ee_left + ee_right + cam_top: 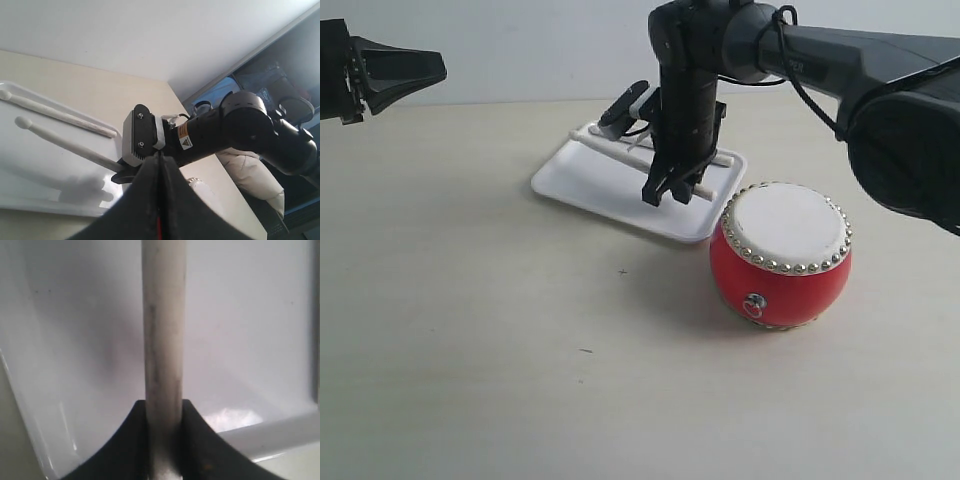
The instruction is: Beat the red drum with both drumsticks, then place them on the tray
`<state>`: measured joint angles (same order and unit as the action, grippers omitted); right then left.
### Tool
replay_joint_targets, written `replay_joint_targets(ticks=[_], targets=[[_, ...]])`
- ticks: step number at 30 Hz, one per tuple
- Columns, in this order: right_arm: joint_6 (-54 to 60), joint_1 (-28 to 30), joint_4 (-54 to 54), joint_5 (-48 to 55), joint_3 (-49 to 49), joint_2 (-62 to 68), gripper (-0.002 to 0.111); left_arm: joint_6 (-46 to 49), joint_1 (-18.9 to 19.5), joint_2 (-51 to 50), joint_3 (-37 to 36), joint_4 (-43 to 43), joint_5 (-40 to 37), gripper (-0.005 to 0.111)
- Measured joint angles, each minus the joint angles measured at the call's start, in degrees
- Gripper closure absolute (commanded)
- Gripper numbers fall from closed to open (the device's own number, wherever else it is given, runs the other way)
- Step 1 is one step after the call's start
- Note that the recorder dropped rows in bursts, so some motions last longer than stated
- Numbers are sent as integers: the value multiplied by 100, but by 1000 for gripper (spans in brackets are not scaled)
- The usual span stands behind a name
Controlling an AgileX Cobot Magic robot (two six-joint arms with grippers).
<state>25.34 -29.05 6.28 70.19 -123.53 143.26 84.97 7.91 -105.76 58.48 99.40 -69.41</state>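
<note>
So the right gripper (670,190) was clamped on one drumstick (162,340), down low over the tray (575,185), not let go yet. The other stick (55,116) already lay on the tray. The left gripper (432,68) hung off to the side, pinched shut on nothing. The red drum (785,255) sat just beside the tray. I'd guess the drumming was done and only that drop-off was left.

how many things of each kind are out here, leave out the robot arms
drumstick: 2
drum: 1
tray: 1
total: 4
</note>
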Motion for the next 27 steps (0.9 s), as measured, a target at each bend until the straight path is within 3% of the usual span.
replay_joint_targets(ticks=[6,13,16,25,27], targets=[[0,0,0,0,0,179,103,10,0,0,0,0,0,107],[0,0,0,0,0,179,64,10,0,0,0,0,0,107],[0,0,5,0,0,179,56,10,0,0,0,0,0,107],[-355,0,-12,0,0,-216,56,297,0,62,0,-44,43,107],[-581,11,-108,0,0,-484,62,354,0,271,0,-239,541,107]])
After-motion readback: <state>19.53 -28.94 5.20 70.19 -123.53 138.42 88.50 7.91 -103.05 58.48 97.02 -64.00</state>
